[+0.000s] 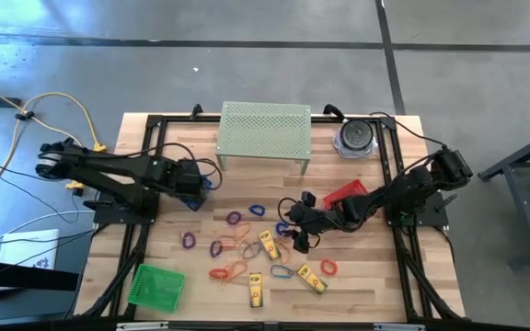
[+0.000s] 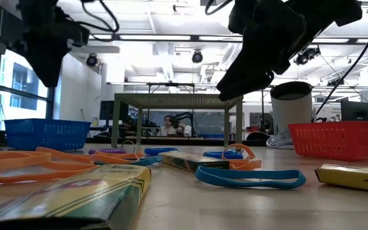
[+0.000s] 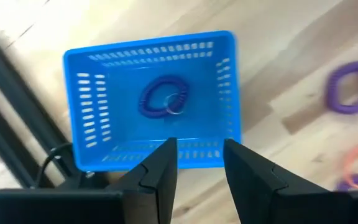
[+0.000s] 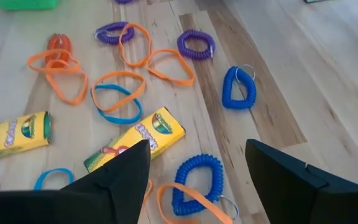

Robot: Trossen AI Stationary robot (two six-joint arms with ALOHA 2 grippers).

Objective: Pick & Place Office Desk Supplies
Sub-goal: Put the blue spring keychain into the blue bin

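Observation:
My left gripper (image 3: pixel 201 165) is open and empty, hovering over the blue mesh basket (image 3: pixel 151 99), where one purple coil loop (image 3: pixel 163 99) lies on the floor. My right gripper (image 4: pixel 197 177) hangs wide open above the middle of the table (image 1: pixel 294 230), its fingers on either side of a blue coil loop (image 4: pixel 194 180) lying on the wood, without touching it. Around it lie orange bands (image 4: pixel 120 84), purple coils (image 4: pixel 196 45), a blue coil with a key ring (image 4: pixel 238 87) and yellow crayon boxes (image 4: pixel 135 144).
The pale green perforated stand (image 1: pixel 263 131) stands at the far edge, with a round dark container (image 1: pixel 355 138) to its right. A red basket (image 1: pixel 346 195) sits beside the right arm and a green basket (image 1: pixel 155 283) at the near left. More bands and boxes (image 1: pixel 256 290) lie near the front.

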